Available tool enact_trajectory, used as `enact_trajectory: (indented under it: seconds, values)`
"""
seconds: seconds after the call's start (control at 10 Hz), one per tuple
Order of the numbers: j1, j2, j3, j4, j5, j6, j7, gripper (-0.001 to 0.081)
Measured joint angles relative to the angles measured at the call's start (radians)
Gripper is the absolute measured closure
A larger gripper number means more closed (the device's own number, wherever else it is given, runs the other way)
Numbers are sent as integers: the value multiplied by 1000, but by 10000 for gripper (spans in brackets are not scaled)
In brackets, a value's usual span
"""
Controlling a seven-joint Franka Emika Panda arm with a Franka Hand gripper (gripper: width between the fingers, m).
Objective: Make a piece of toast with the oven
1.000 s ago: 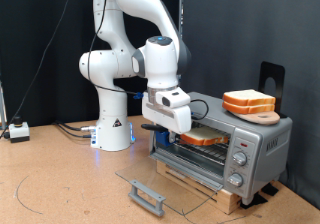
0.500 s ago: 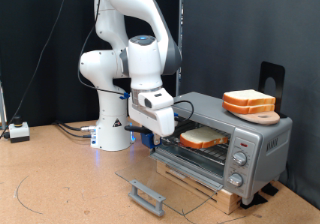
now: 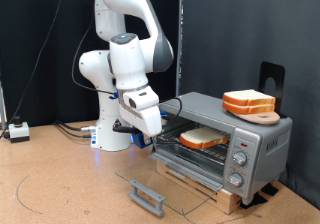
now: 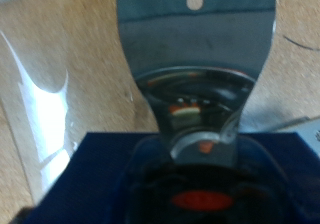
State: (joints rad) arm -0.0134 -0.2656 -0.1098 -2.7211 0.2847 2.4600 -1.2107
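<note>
I see the oven [image 3: 224, 144] standing toward the far right part of the table [image 3: 60, 179], raised on a wooden block, its glass door [image 3: 165, 184] swung fully down and lying flat toward the table's front edge, grey bar handle [image 3: 147, 196] at the near end. The piece of toast [image 3: 203, 137] lies flat on the wire rack inside the open oven, pale face up. On the oven's roof a stack of matching slices [image 3: 249, 102] sits on a small wooden board.

My arm's claw [image 3: 147, 134] hangs just outside the oven's open mouth, on the side nearer the robot base [image 3: 112, 132], apart from the toast. In the wrist view a flat shiny metal blade [image 4: 196, 39] reaches out from the claw [image 4: 197, 149] over the wooden table, with nothing lying on it. I cannot tell from either view how the fingers themselves are set, as the blade's mount hides them. A small white box [image 3: 19, 131] rests near the table's far left edge.
</note>
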Motion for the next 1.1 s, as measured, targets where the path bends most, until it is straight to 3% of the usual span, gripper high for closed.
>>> enact_trajectory:
  seconds: [0.2, 0.4, 0.8, 1.1]
  values:
    - [3, -32, -43, 14, 131, -81, -77, 410]
    - [0, -95, -90, 26, 193, -159, -131, 410]
    - [-23, -194, -116, 37, 174, -255, -96, 410]
    - [-9, -187, -125, 41, 232, -323, -124, 410]
